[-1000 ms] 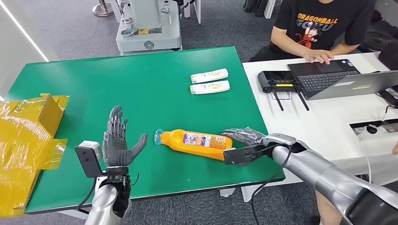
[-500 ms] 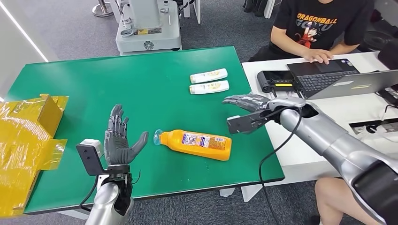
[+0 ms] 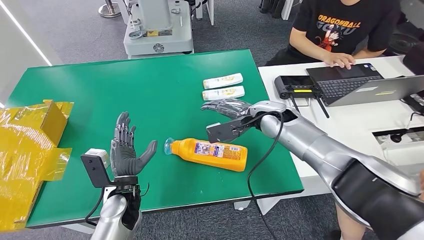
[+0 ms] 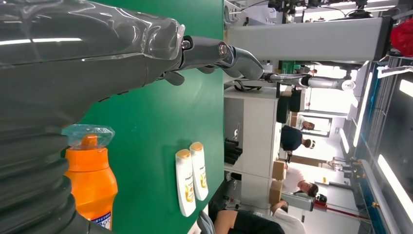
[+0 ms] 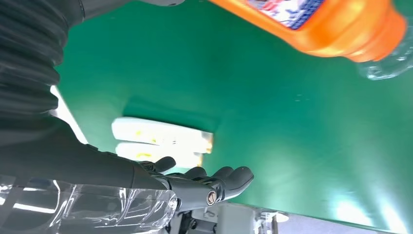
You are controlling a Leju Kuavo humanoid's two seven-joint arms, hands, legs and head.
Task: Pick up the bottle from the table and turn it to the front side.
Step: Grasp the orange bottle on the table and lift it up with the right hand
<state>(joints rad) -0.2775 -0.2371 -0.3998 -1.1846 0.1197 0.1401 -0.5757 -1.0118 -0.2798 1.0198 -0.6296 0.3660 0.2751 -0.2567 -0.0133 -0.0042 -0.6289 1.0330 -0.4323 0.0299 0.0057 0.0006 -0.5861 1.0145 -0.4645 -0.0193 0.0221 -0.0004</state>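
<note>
Right hand (image 3: 226, 108): shifted since half a second ago from the table's 3 o'clock edge inward over the green table (image 3: 150, 85); now above and just beyond the bottle, toward 1 o'clock of it, apart from it. Fingers spread, grasping nothing, palm down; seen likewise in the right wrist view (image 5: 195, 183), extended and empty.

Orange bottle (image 3: 210, 153): unchanged in place; lying on its side near table centre, slightly toward 5 o'clock, clear cap pointing to 9 o'clock, printed label facing up. Seen also in the left wrist view (image 4: 90, 178) and the right wrist view (image 5: 336, 22).

Left hand (image 3: 126, 150): unchanged; held upright at 9 o'clock of the bottle, just beside the cap, not touching. Fingers released and apart, palm turned toward the bottle, holding nothing.

Two small white bottles (image 3: 223, 86): lying side by side, touching, at 12 o'clock of the orange bottle, well apart from it.

Box covered in yellow tape: at the table's 9 o'clock edge.

Person (image 3: 345, 30): seated at 2 o'clock, hand on a laptop (image 3: 350, 82) on the adjoining white table (image 3: 345, 130).
</note>
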